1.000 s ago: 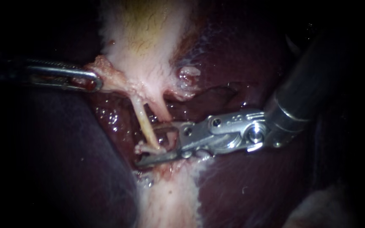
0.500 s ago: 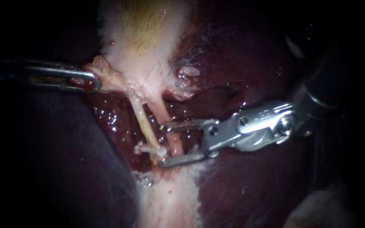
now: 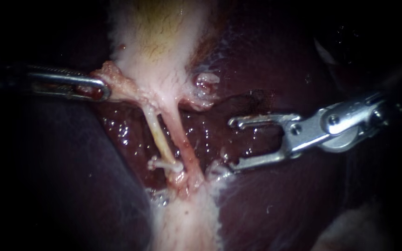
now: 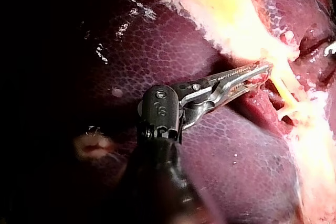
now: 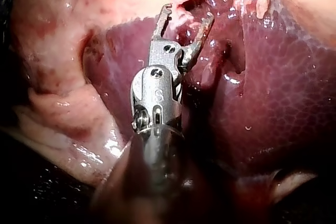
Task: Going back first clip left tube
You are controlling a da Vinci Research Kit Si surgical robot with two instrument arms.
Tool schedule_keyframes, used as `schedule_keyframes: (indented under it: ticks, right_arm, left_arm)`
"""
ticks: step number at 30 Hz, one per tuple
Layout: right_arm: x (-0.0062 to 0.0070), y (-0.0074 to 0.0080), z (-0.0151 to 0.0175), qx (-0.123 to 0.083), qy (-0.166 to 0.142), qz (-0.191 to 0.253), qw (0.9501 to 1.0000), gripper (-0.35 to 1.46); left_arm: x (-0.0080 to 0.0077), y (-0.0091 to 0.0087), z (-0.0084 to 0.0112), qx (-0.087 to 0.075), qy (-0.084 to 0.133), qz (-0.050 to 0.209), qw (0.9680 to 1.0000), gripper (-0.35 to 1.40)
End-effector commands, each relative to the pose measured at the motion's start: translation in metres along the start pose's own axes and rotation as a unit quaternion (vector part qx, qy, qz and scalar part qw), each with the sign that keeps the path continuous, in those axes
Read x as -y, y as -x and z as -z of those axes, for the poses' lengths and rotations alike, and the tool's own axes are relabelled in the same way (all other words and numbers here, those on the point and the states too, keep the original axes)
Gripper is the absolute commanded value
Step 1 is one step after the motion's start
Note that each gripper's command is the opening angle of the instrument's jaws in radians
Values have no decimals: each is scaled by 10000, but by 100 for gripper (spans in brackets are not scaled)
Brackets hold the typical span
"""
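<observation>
The clip (image 3: 167, 164) sat across the left tube (image 3: 157, 135); my right instrument (image 3: 232, 145) stood well apart, jaws open and empty — retreat nearly done, I judged — while my left instrument (image 3: 99, 89) gripped a tissue flap (image 3: 117, 79).

The endoscope faces the liver (image 3: 266, 200) closely; both wrist cameras view that same liver obliquely from nearby.

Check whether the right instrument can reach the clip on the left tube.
Probably yes: the right instrument, jaws open, faces the clip across bare liver, though the right tube lies between.
</observation>
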Motion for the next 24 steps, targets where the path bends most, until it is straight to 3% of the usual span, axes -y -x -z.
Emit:
schedule_keyframes:
  ticks: [1,17,24]
  right_arm:
    - [-1,-1,2,2,12,6,10000,50]
    - [3,1,11,-2,-10,43,10000,50]
    - [3,1,12,-3,-12,44,10000,50]
  left_arm:
    - [0,0,0,1,-1,0,10000,-35]
    - [7,1,-4,5,9,-5,10000,-35]
    - [15,10,-15,-17,-12,-35,10000,-35]
